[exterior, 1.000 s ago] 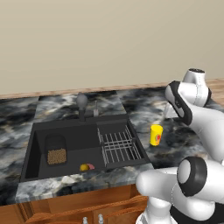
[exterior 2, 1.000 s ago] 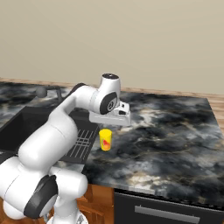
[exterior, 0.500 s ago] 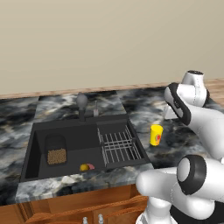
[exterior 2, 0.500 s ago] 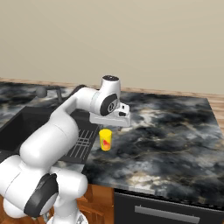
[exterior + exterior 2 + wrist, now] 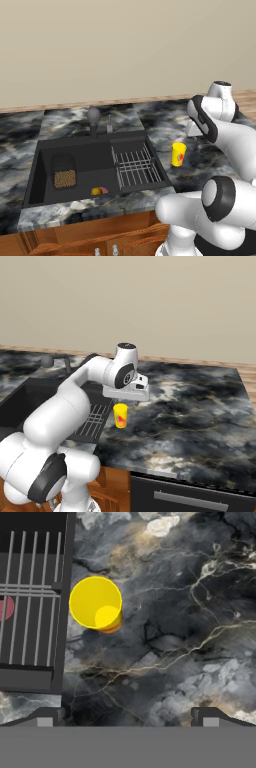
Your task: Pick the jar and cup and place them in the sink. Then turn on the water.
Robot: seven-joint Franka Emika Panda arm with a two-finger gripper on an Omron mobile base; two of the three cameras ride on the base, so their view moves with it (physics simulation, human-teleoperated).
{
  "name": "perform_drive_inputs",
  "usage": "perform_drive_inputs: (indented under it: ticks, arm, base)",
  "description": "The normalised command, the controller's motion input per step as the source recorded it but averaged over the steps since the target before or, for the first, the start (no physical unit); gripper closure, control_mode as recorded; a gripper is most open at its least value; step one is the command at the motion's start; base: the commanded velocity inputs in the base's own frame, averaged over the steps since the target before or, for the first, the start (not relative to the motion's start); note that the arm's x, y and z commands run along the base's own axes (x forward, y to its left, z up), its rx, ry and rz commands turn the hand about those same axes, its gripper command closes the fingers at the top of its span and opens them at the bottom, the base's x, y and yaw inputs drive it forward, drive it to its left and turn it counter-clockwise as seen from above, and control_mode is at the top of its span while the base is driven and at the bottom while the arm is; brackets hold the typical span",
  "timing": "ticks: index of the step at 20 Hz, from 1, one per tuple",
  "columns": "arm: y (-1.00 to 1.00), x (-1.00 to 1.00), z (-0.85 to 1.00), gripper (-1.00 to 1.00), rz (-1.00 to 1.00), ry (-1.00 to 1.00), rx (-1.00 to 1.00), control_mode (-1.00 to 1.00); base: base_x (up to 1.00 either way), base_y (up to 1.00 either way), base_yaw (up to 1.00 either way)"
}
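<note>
The yellow cup [image 5: 178,154] stands upright on the dark marbled counter just right of the sink [image 5: 80,151]. My gripper [image 5: 126,400] hangs open above the cup, apart from it. In the hand view the cup [image 5: 96,603] lies up and to the left of the midline of my gripper [image 5: 127,719], and both fingertips [image 5: 48,717] stand wide apart with nothing between them. The brown speckled jar [image 5: 64,178] sits on the floor of the black basin at its left end. No water runs from the faucet [image 5: 93,119].
A grey wire rack [image 5: 135,168] spans the right part of the basin, close to the cup. A tiny yellow-and-pink blob [image 5: 98,191] lies near the sink's front wall. Bare counter [image 5: 190,411] stretches to the right of the cup.
</note>
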Motion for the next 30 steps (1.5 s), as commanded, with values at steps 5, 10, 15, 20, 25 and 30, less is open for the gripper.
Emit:
perform_drive_inputs:
  ticks: [5, 10, 15, 20, 25, 30]
  arm:
    - [0.00, 0.01, 0.00, -1.00, 0.00, 0.00, 0.00, -1.00]
    - [0.02, 0.08, -0.01, -1.00, 0.00, 0.00, 0.00, -1.00]
    - [0.08, 0.19, 0.00, -1.00, 0.00, 0.00, 0.00, -1.00]
    - [0.04, 0.18, -0.01, -1.00, 0.00, 0.00, 0.00, -1.00]
    - [0.00, 0.11, -0.09, -1.00, 0.00, 0.00, 0.00, -1.00]
    - [0.00, 0.16, -0.06, -1.00, 0.00, 0.00, 0.00, -1.00]
  base:
    - [0.00, 0.00, 0.00]
    - [0.00, 0.00, 0.00]
    - [0.00, 0.00, 0.00]
    - [0.00, 0.00, 0.00]
    - [0.00, 0.00, 0.00]
    - [0.00, 0.00, 0.00]
